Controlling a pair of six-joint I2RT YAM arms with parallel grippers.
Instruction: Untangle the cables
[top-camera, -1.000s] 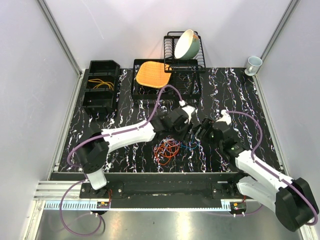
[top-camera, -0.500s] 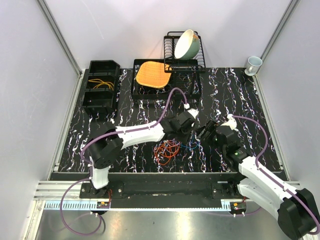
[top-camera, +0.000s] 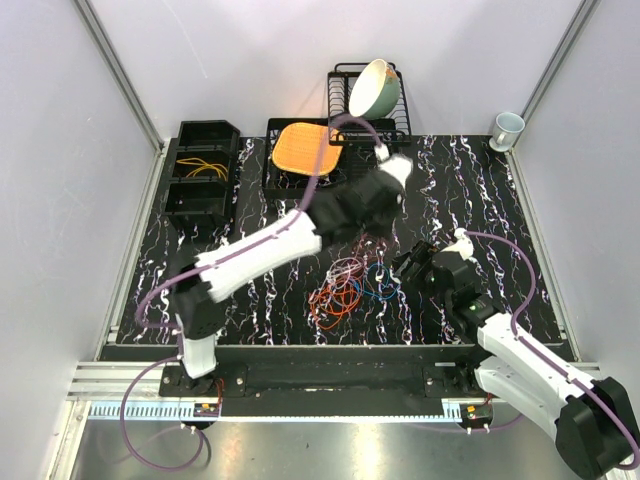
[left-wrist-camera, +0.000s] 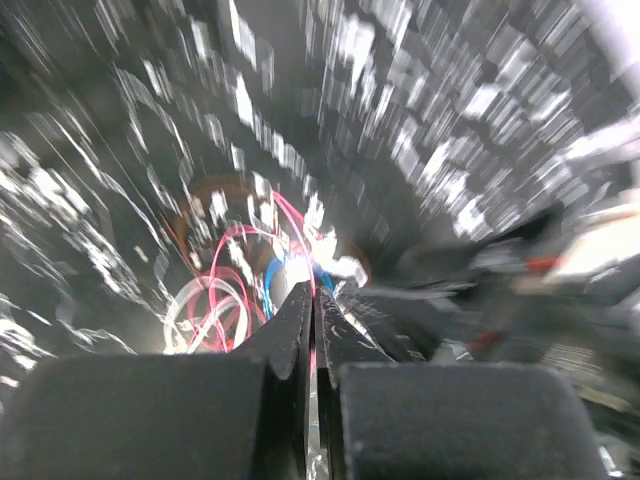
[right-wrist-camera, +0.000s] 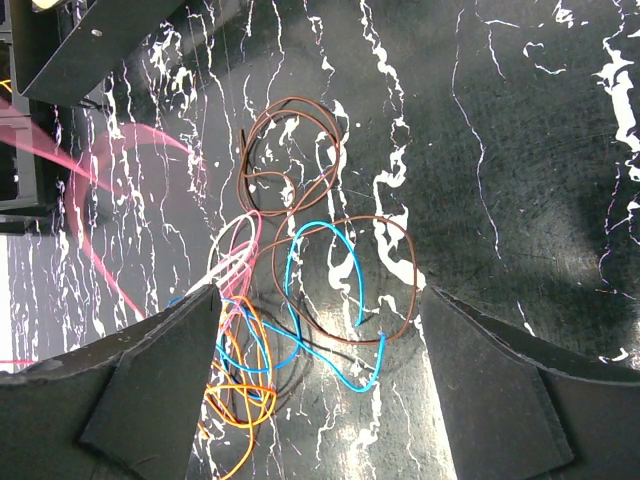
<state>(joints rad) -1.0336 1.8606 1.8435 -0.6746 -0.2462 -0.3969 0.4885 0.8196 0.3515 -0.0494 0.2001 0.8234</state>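
Centrally, cables (top-camera: 345, 288) on counter (top-camera: 480, 190), left end effector (left-wrist-camera: 312, 295) above, pinched on a pink strand (right-wrist-camera: 140, 133), right end effector (right-wrist-camera: 318, 292) wide, just beside them.

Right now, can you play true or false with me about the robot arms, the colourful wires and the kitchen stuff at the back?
1. The right gripper is open over the tangle of thin coloured wires. True.
2. The left gripper is wide open. False: it is shut, seemingly pinching a pink wire.
3. The cream ceramic bowl lies flat on the table. False: it leans in the black wire dish rack.
4. A pale mug stands in the far right corner. True.
5. The black plastic bin holds yellow wires. True.
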